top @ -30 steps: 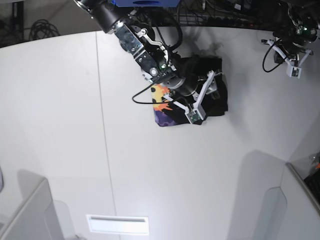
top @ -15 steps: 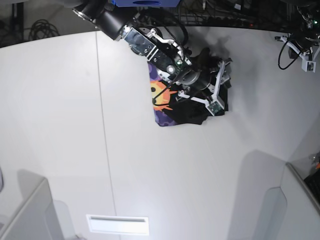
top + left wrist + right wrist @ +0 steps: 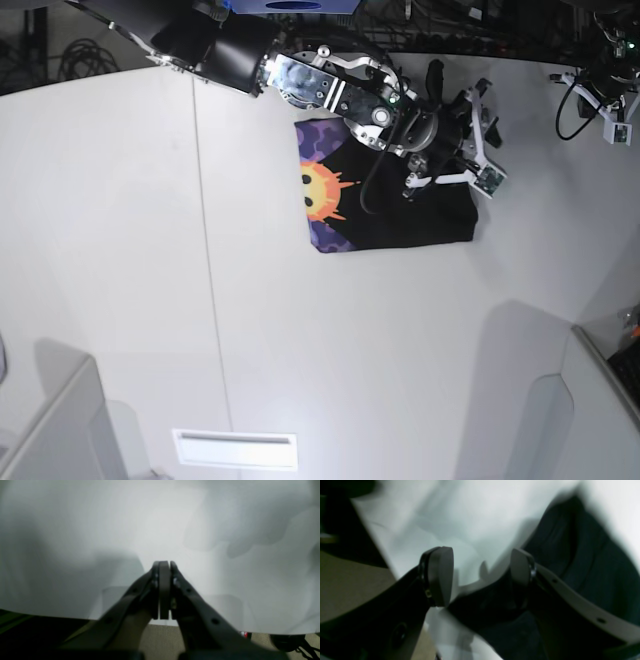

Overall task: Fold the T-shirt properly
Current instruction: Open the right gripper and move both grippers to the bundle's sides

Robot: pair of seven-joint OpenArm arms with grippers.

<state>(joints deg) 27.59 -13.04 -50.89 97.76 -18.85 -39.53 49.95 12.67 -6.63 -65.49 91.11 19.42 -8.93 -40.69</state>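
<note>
Right gripper (image 3: 478,130) hangs with jaws spread and empty over the far right corner of the T-shirt (image 3: 400,210); left gripper (image 3: 164,566) is pressed shut far right, holding nothing; pressing the edges flat would square the fold; the shirt lies far-centre on the table (image 3: 350,340), long axis left-right, sun print at left.
</note>
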